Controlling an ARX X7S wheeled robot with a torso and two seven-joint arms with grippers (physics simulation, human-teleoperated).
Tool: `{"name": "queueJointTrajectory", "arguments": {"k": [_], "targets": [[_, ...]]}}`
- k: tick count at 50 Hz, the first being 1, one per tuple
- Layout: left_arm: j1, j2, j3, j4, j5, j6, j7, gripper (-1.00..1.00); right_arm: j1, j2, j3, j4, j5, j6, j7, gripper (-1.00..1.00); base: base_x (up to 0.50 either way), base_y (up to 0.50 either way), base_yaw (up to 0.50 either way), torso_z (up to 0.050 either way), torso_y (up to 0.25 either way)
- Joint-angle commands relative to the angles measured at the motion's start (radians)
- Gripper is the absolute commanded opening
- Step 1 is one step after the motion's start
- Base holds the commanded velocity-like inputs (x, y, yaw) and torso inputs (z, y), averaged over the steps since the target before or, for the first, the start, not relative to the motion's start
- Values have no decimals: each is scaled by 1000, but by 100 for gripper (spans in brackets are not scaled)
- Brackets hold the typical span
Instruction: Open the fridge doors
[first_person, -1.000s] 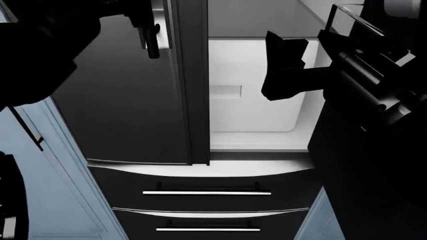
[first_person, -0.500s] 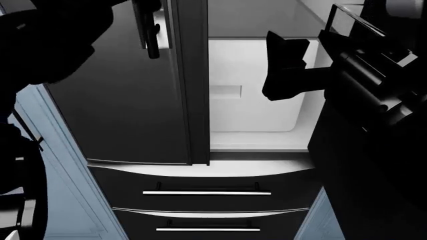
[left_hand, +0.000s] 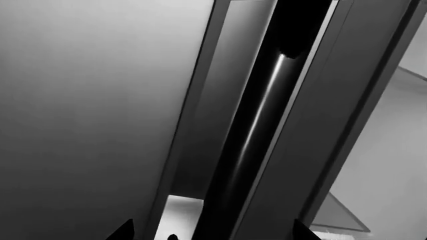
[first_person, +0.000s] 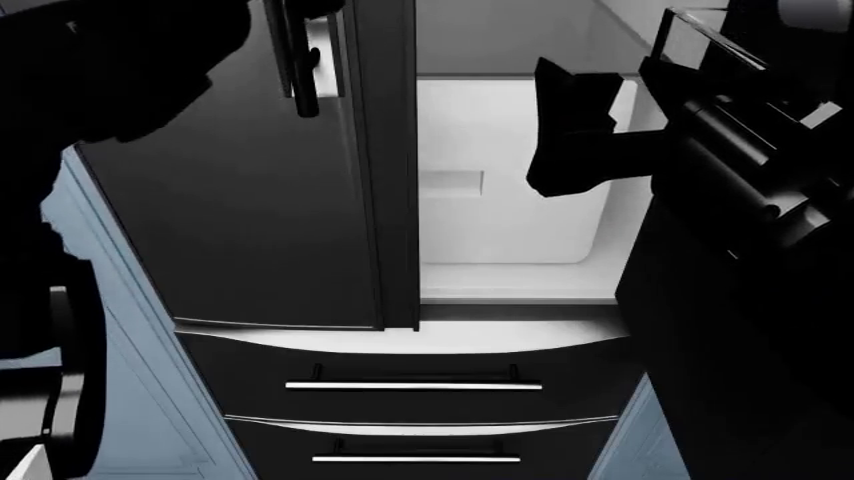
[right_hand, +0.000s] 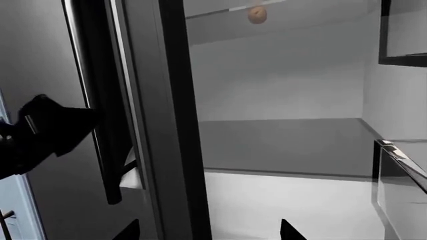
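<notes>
Half done, I judge: my right door (first_person: 721, 330) stands swung open at the right, the white interior (first_person: 514, 180) showing. The left door (first_person: 254, 220) is shut. My left gripper (left_hand: 210, 235) is spread around its handle (left_hand: 257, 130), gripping nothing; my right gripper (right_hand: 207, 231) is open, empty.

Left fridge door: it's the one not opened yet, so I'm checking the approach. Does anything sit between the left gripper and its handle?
Nothing visible does. The left gripper faces the bar handle of the shut left fridge door directly.

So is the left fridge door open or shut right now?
Shut: the left fridge door sits flush, its handle forward, while the white interior shows beside it.
</notes>
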Motion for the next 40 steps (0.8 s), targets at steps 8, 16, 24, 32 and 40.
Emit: {"name": "queueJointTrajectory", "arguments": {"k": [8, 16, 24, 32, 40], "targets": [[-26, 4, 32, -49, 20, 5, 34, 100, -10, 5, 0, -4, 0, -9, 0, 100, 0, 0, 0, 0, 0], [-42, 6, 73, -90, 70, 35, 83, 100, -11, 6, -1, -4, -1, -11, -5, 100, 0, 0, 0, 0, 0], [-52, 1, 128, -109, 130, 67, 137, 100, -13, 8, -2, -6, 1, -14, -3, 100, 0, 0, 0, 0, 0], [-73, 0, 195, -131, 201, 110, 205, 100, -15, 9, -2, -7, 1, -17, -5, 100, 0, 0, 0, 0, 0], [-90, 7, 226, -167, 234, 138, 248, 100, -13, 10, -3, -5, 0, -19, -7, 100, 0, 0, 0, 0, 0]]}}
